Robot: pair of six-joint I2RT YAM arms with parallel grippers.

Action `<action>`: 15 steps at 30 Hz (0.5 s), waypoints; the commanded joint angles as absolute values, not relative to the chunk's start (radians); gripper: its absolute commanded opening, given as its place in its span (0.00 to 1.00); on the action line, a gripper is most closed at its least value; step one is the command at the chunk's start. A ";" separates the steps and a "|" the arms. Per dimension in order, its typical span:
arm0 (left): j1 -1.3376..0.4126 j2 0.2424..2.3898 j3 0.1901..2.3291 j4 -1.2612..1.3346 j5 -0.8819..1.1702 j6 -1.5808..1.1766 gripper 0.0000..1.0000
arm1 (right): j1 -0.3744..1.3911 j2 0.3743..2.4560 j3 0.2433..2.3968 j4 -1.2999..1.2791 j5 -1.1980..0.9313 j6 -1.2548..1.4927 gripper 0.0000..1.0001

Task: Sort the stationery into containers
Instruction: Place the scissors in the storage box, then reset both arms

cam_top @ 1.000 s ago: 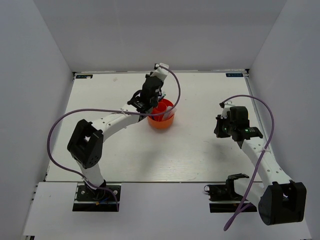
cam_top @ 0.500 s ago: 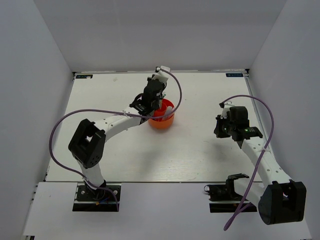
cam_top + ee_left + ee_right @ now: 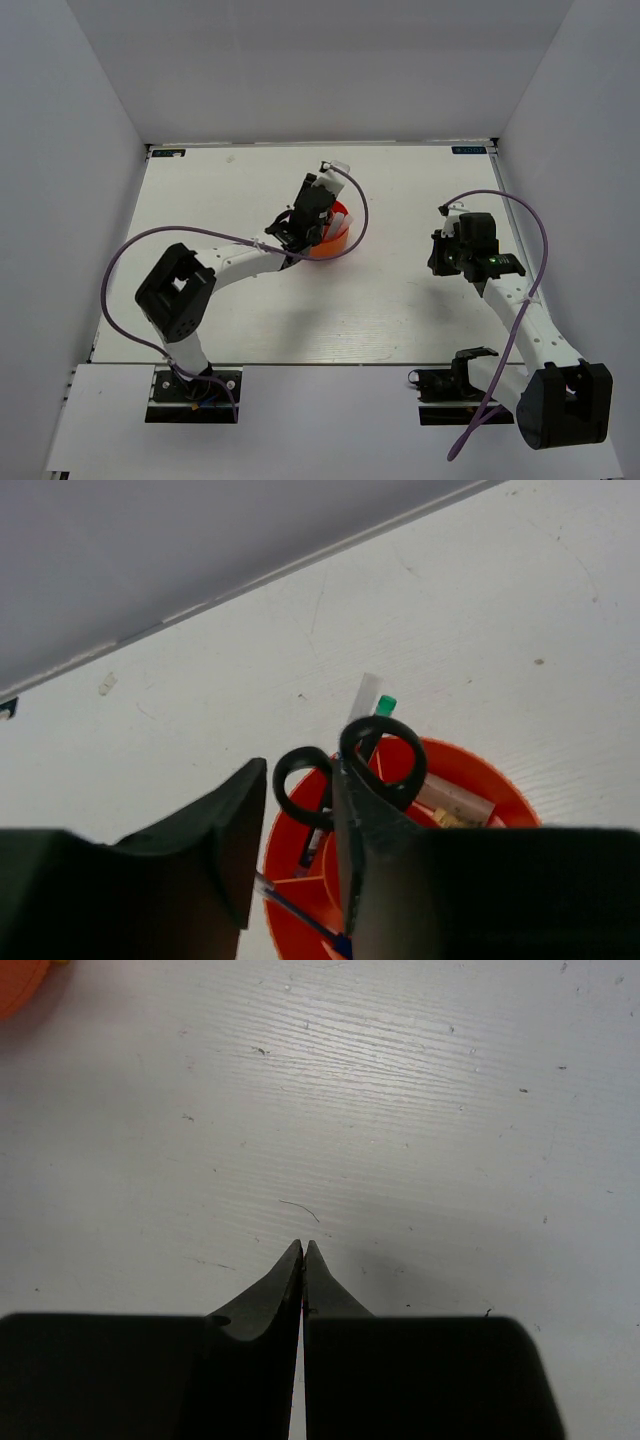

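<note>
Glossy orange plastic organizer (image 3: 470, 780), matt table (image 3: 400, 1080).

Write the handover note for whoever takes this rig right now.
Left gripper: open, nothing between its jaws, just above the organizer.
Right gripper: shut, empty, over the table.
In the organizer: scissors standing handles up, a blue pen, a green-capped clear tube.
Done: no stationery shows loose on the table in the top view.
Left: probably only to pull the left arm clear and check.
</note>
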State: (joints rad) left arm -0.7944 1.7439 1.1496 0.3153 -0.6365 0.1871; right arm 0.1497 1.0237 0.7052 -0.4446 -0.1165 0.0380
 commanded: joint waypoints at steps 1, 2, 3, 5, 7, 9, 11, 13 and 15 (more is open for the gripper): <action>-0.818 1.646 1.123 0.342 -0.656 0.184 0.48 | 0.144 1.019 0.700 -0.416 -0.130 0.032 0.02; -0.827 1.632 1.120 0.338 -0.660 0.186 0.51 | 0.141 1.019 0.701 -0.420 -0.130 0.032 0.02; -0.833 1.629 1.105 0.337 -0.661 0.187 0.58 | 0.140 1.019 0.701 -0.417 -0.130 0.029 0.02; -0.850 1.600 1.095 0.330 -0.669 0.190 0.63 | 0.140 1.019 0.699 -0.417 -0.129 0.026 0.04; -0.862 1.583 1.085 0.319 -0.678 0.192 0.66 | 0.138 1.014 0.698 -0.419 -0.136 0.020 0.14; -0.893 1.540 1.066 0.322 -0.689 0.202 0.66 | 0.133 1.009 0.695 -0.413 -0.140 0.018 0.23; -0.932 1.485 1.042 0.324 -0.704 0.224 0.66 | 0.130 1.000 0.690 -0.417 -0.152 0.018 0.37; -0.960 1.425 1.001 0.307 -0.718 0.227 0.60 | 0.123 0.991 0.687 -0.410 -0.167 0.014 0.49; -1.005 1.321 0.976 0.231 -0.713 0.206 0.24 | 0.121 0.988 0.684 -0.410 -0.178 0.008 0.63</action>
State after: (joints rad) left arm -0.9615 1.4658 1.0039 0.2939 -0.6895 0.2070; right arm 0.1310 1.0119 0.6968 -0.4377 -0.1436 0.0193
